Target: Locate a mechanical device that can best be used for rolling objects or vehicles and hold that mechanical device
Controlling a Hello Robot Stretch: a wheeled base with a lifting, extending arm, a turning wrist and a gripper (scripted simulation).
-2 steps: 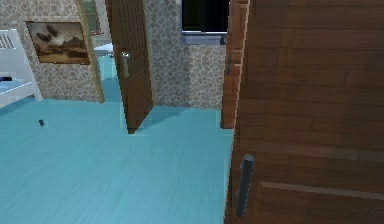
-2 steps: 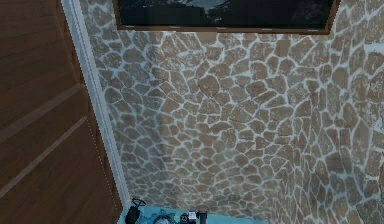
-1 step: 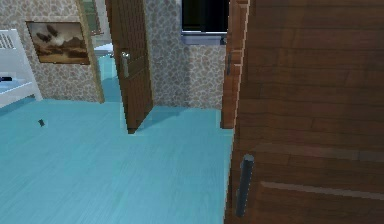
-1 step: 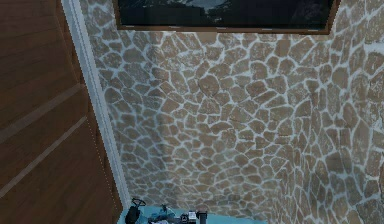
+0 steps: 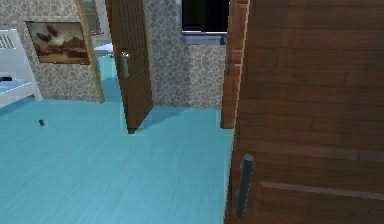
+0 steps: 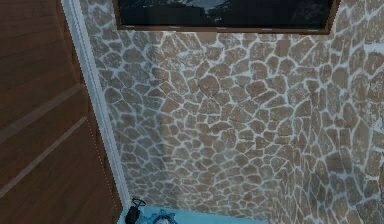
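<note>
A small dark blob (image 5: 40,122) lies on the teal floor (image 5: 120,170) toward the forward view's left; its shape is too small to name. In the arm side view another small dark thing (image 6: 135,207) sits at the bottom edge, at the foot of the stone wall (image 6: 230,120) beside a strip of teal. I cannot tell what it is.
A brown wooden door (image 5: 315,120) with a grey handle (image 5: 244,185) stands close at the forward view's right. Another door (image 5: 130,60) stands ajar ahead, by a stone-patterned wall (image 5: 235,60). A framed picture (image 5: 57,42) and white furniture (image 5: 14,70) are at the left. A dark framed picture (image 6: 225,12) hangs high on the stone wall.
</note>
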